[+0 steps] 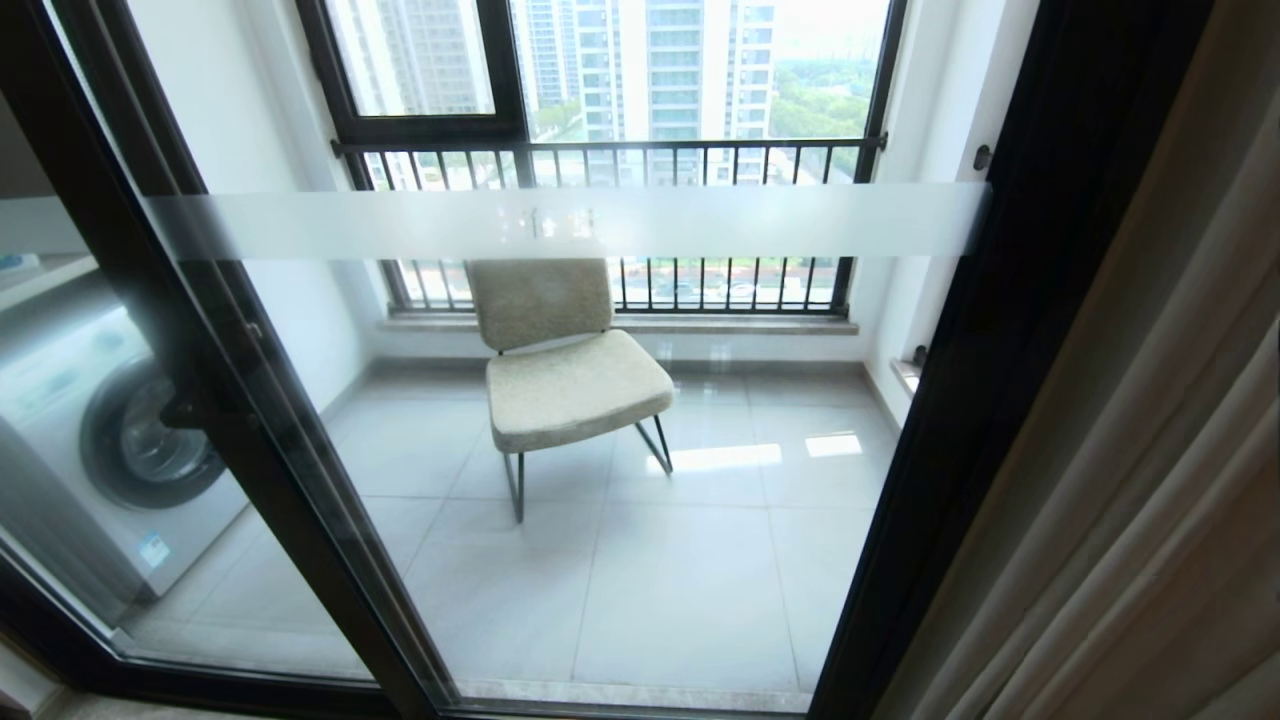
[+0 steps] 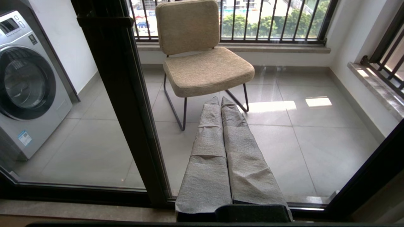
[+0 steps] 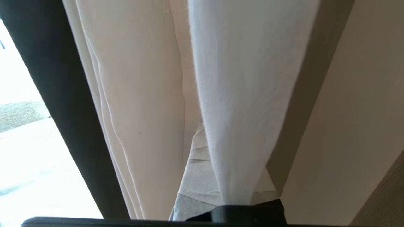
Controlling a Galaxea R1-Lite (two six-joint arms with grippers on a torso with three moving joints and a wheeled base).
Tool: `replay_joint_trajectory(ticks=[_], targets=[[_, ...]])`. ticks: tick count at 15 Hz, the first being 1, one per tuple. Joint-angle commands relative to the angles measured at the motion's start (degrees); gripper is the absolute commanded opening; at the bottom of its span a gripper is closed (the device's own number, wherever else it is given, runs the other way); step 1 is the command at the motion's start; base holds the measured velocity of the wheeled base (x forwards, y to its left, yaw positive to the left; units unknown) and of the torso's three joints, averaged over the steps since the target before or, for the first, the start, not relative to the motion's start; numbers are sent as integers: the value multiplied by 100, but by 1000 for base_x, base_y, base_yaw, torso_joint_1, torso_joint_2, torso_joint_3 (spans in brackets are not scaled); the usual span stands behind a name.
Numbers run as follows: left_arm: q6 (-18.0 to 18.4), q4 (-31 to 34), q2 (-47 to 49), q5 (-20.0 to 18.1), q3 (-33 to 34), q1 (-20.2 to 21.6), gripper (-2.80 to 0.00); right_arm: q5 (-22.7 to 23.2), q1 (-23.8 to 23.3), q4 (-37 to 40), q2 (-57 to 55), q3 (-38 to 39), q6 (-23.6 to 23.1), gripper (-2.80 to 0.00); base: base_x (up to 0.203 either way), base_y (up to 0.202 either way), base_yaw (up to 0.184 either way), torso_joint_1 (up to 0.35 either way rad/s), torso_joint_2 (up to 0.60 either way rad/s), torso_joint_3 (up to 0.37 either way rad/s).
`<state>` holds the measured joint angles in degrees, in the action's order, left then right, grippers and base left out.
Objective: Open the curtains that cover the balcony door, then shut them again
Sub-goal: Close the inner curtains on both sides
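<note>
- Curtains: gathered in vertical pleats at the right edge of the head view, just beside the black frame of the balcony door. The glass stands uncovered; the opening phase reads as done, the closing phase as next.
- Right gripper: seen only in the right wrist view, pushed in among the folds. Its cloth-wrapped fingers are pressed together on a white fold of the sheer, which runs between them and hides one finger.
- Governing relation: the fabric's long axis is vertical, and it lies directly at the right jaws, with the black frame close alongside. The uncovered glass extends from there toward the robot's left, so the closing pull should run crosswise to the pleats in that direction.
- Left gripper: parked and empty, wrapped fingers together, pointing through the glass at the chair. The right arm is by far the nearer.
- View differences: the head view shows the whole door and a washing machine but neither arm; only the right wrist view shows the grip.
</note>
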<state>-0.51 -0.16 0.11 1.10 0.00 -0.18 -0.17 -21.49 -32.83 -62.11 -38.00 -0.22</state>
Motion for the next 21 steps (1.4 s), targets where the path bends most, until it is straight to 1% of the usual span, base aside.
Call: replay_joint_trajectory(ticks=[1, 3, 7, 9, 21], targets=[[-2, -2, -2, 5, 0, 1, -280, -7, 274, -27, 140, 56, -6, -280, 0, 0, 0, 0, 0, 0], [-2, -2, -2, 5, 0, 1, -280, -19, 687, -24, 247, 96, -14, -280, 0, 0, 0, 0, 0, 0], [-2, -2, -2, 5, 0, 1, -280, -41, 1683, -15, 406, 133, -59, -280, 0, 0, 0, 0, 0, 0], [-2, -2, -2, 5, 0, 1, -280, -44, 2033, 4, 490, 189, -221, -280, 0, 0, 0, 0, 0, 0], [-2, -2, -2, 5, 0, 1, -280, -10, 2052, 75, 468, 328, -233, -280, 0, 0, 0, 0, 0, 0]])
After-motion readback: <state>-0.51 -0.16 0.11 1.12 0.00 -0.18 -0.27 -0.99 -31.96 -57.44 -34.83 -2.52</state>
